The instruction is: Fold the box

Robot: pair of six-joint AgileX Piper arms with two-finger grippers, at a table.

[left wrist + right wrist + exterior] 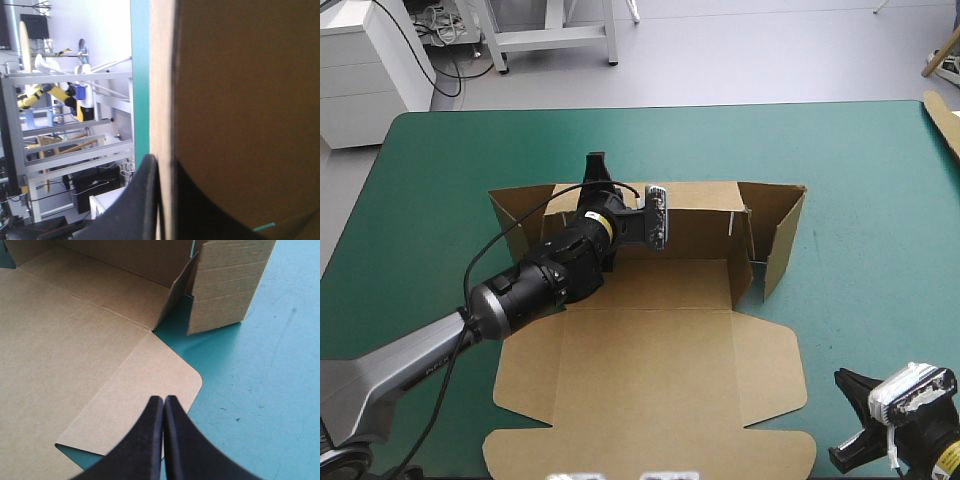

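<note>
Teal-green cover point(880, 200) is lying bare in a wide band along the far edge and down the right side of the table, giving open room on both. The left side is showing a narrower bare band, partly crossed by the left arm.

The box point(660, 340) is sitting in the middle of the table as a half-raised tray. Its far wall point(705, 215) is standing upright, and the right side wall point(780, 245) is standing too, angled slightly outward with a gap of cover showing at its near end. A short left flap point(515, 205) is rising at the far-left corner. The lid point(650, 430) is lying flat toward the near edge, reaching almost to it.

The left gripper point(595, 170) is reaching in from the near left and pinching the top edge of the far wall toward its left end. In the left wrist view the board's edge point(162, 100) is running between the fingers, with one black finger point(142, 200) on the outer side, so the fingers are clamping the box.

The right gripper point(164, 401) is hanging at the near-right corner of the table, with its fingers pressed together in one point and nothing between them. Its tip is hovering over bare cover just right of the rounded flap point(150, 390) at the lid's right side, near that flap's edge, with bare cover on its right.

A strip of brown board point(945, 120) is poking in at the far right edge of the table, well apart from the box.
</note>
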